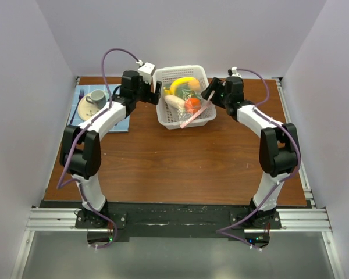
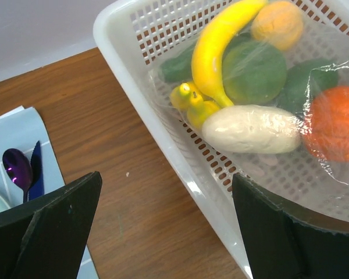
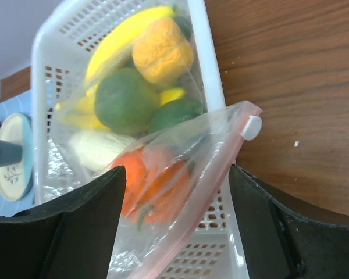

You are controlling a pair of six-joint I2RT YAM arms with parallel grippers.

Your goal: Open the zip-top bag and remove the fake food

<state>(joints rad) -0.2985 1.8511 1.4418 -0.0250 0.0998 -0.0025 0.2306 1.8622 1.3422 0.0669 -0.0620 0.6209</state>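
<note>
Both grippers stand open: left gripper (image 2: 166,200) beside the white basket (image 2: 163,139), right gripper (image 3: 173,174) astride the pink zip strip (image 3: 218,174). The zip-top bag (image 3: 212,136), fake food (image 3: 122,99) inside, lies in that basket at the table's (image 1: 163,163) far edge. Pulling one-handed, we risk dragging the light basket along.

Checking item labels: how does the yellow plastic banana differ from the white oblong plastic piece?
The yellow plastic banana is long and curved; the white oblong plastic piece is shorter and straight. The banana is glossy, the white piece matt. Both lie in the white perforated basket.
</note>
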